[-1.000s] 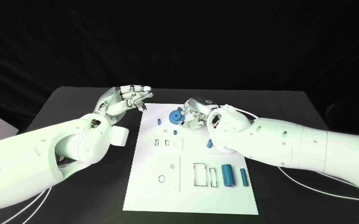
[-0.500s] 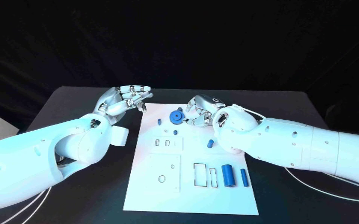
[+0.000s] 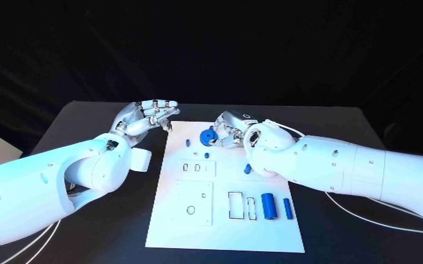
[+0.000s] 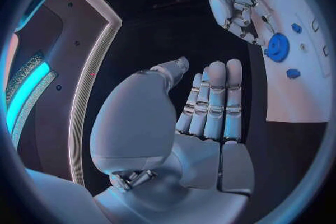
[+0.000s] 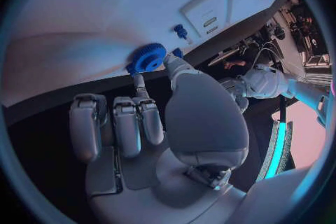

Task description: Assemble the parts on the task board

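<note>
The white task board (image 3: pixel 225 227) lies mid-table. A blue gear (image 3: pixel 209 137) sits at the board's far end. My right hand (image 3: pixel 231 129) is right against it. In the right wrist view the gear (image 5: pixel 148 57) lies between the thumb and a fingertip, pinched at its rim, while the other fingers (image 5: pixel 115 123) are curled. The left wrist view shows the same gear (image 4: pixel 278 47) under the right hand (image 4: pixel 234 3). My left hand (image 3: pixel 150 115) hovers over the table just left of the board's far corner, holding nothing, with its fingers (image 4: pixel 213 98) extended.
Small blue pieces (image 3: pixel 191 142) (image 3: pixel 205 154) (image 3: pixel 247 168) lie on the board near the gear. Two blue cylinders (image 3: pixel 268 206) (image 3: pixel 287 208) lie at its near right, beside rectangular slots (image 3: pixel 236 206). Black table surrounds the board.
My right hand has shifted slightly at the gear, which stays in place. The left hand has hardly moved.
</note>
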Controlling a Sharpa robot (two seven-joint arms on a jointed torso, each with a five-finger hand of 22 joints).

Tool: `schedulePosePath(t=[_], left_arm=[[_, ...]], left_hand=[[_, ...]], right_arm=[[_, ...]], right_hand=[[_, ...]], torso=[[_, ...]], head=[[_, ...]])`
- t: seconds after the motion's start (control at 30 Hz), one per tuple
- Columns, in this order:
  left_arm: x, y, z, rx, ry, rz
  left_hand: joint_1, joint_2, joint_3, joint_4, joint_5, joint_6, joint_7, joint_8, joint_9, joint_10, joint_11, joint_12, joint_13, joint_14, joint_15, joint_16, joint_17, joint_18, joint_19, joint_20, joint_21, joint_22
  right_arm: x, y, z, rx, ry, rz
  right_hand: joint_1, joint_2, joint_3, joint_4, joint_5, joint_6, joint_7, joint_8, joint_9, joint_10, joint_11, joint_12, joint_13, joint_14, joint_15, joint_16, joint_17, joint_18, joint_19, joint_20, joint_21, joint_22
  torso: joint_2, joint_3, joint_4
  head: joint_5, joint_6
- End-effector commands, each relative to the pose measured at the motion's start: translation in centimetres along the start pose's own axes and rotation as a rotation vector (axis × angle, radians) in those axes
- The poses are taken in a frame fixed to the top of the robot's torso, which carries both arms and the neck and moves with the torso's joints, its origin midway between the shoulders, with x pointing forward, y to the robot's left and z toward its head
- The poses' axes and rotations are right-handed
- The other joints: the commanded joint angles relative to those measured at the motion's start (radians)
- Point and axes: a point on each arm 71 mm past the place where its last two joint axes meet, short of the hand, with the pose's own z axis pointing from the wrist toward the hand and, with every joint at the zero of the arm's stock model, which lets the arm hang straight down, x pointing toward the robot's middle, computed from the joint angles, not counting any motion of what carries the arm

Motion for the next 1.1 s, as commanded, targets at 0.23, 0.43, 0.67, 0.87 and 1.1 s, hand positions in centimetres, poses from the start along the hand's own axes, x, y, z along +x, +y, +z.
schedulePosePath(t=[0.23,0.43,0.67,0.87,1.1], left_arm=[[0.19,-0.12,0.09,0.009,0.007,-0.004],[0.15,-0.11,0.09,0.008,0.007,-0.003],[0.11,-0.1,0.09,0.007,0.006,-0.003],[0.09,-0.08,0.1,0.006,0.006,-0.003],[0.07,-0.07,0.11,0.006,0.005,-0.003]], left_hand=[[0.001,0.004,0.004,-0.003,0.002,-0.004,0.002,-0.002,0.001,-0.008,0.0,0.003,0.002,-0.005,0.003,0.005,-0.001,0.014,-0.005,0.0,0.002,0.001],[0.0,0.004,0.004,-0.003,0.002,-0.005,0.002,-0.002,0.002,-0.009,0.0,0.004,0.002,-0.006,0.004,0.007,-0.001,0.014,-0.007,0.0,0.004,0.002],[0.0,0.004,0.004,-0.003,0.002,-0.005,0.002,-0.002,0.002,-0.009,0.0,0.004,0.002,-0.006,0.004,0.007,-0.001,0.014,-0.007,0.0,0.004,0.002],[0.0,0.004,0.004,-0.003,0.002,-0.005,0.002,-0.002,0.002,-0.009,0.0,0.004,0.002,-0.006,0.004,0.007,-0.001,0.014,-0.007,0.0,0.004,0.002],[0.0,0.004,0.004,-0.003,0.002,-0.005,0.002,-0.002,0.002,-0.009,0.0,0.004,0.002,-0.006,0.004,0.007,-0.001,0.014,-0.007,0.0,0.004,0.002]], right_arm=[[0.92,0.23,0.58,-0.001,0.096,-0.025],[0.91,0.09,0.73,0.009,0.091,-0.032],[0.74,0.17,0.64,0.005,0.067,-0.031],[0.55,-0.2,0.55,0.025,0.047,-0.043],[0.39,-0.63,0.47,0.046,0.036,-0.054]], right_hand=[[-0.039,0.012,-0.037,0.003,-0.008,-0.015,0.004,-0.018,-0.004,0.104,0.014,0.004,0.264,0.104,0.01,0.005,0.263,-0.016,0.039,0.013,-0.01,0.165],[-0.045,0.016,-0.042,0.003,-0.007,-0.015,0.004,-0.02,-0.005,0.104,0.014,0.004,0.264,0.104,0.01,0.005,0.263,-0.015,0.038,0.014,-0.012,0.163],[-0.045,0.021,-0.04,0.001,-0.004,-0.011,0.004,-0.019,-0.004,0.104,0.014,0.004,0.264,0.104,0.01,0.005,0.263,-0.015,0.039,0.015,-0.011,0.164],[-0.041,0.024,-0.038,0.0,-0.001,-0.004,0.002,-0.017,-0.003,0.104,0.013,0.004,0.264,0.104,0.01,0.005,0.263,-0.016,0.041,0.015,-0.008,0.167],[-0.041,0.023,-0.039,0.0,-0.001,-0.001,0.002,-0.016,-0.003,0.104,0.013,0.004,0.264,0.104,0.01,0.005,0.263,-0.016,0.041,0.015,-0.008,0.167]], torso=[[-0.001,0.0,0.0001],[-0.001,0.0005,-0.0011],[0.0,0.002,-0.0023],[0.0,0.0017,-0.0014],[0.0,0.0018,-0.0014]], head=[[0.002,-0.002],[0.004,-0.001],[0.006,-0.001],[0.004,0.0],[0.005,-0.001]])
